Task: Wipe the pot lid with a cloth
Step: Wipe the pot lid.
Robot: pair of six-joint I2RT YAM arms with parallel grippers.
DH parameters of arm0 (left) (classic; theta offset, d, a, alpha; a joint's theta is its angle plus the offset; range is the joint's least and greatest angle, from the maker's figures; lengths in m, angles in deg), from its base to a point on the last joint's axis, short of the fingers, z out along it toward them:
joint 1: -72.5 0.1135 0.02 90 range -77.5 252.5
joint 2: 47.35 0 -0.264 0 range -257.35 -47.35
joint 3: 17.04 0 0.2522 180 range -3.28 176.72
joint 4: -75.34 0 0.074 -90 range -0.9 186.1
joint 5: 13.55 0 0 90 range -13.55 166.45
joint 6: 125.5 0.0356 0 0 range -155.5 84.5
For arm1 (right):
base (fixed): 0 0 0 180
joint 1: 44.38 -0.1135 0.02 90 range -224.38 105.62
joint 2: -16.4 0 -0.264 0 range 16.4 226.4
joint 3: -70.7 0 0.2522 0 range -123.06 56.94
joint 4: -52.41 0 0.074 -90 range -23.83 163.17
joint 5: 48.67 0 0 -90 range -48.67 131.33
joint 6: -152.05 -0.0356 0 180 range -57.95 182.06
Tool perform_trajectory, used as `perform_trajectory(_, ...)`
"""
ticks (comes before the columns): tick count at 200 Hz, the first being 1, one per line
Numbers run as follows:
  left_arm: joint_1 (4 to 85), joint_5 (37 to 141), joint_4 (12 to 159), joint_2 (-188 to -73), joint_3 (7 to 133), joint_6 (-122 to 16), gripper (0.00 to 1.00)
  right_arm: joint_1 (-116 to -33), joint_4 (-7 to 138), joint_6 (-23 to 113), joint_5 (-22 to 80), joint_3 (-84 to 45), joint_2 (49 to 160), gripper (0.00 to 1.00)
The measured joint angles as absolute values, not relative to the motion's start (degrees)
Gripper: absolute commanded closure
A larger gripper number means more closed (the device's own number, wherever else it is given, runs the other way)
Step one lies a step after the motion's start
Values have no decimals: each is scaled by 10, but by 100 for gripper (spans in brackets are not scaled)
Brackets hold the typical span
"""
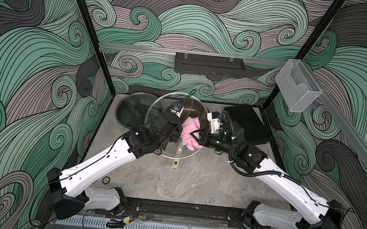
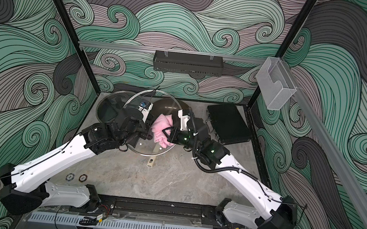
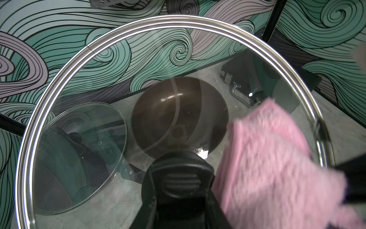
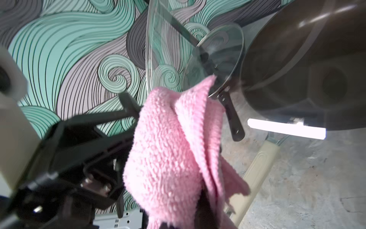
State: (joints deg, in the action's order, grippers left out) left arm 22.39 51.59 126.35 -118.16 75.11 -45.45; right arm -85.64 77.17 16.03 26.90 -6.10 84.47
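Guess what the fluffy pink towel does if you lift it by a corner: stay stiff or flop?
Probably flop: the pink towel hangs in loose folds from the right pincer. It looks squashy too, bunching where it meets the glass lid. Its fuzzy loops should grip, not slip.

both top views: one stereo head, high above the front edge, looking down and back over the grey marbled tabletop to the wave-patterned rear wall; far, wide, whole cell, near-identical frames offset slightly sideways. left wrist view: very close behind the large clear glass pot lid with a steel rim, looking through it at the round dark brown pan and flat black hard case. right wrist view: close on the fluffy pink terry cloth, looking past it through the clear lid at the pan. wrist views share lid, pan, cloth; top views hold all of these.
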Motion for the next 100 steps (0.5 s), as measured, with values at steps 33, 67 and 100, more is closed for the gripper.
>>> perform_trajectory(33,224,556,1286,-1173,747,-446,100,-744,772,172,207,-78,846,100)
perform_trajectory(67,253,594,1293,-1164,747,-479,100,-623,747,162,151,-36,812,100)
perform_trajectory(100,312,651,1271,-1154,747,-534,100,-553,738,152,119,22,782,100)
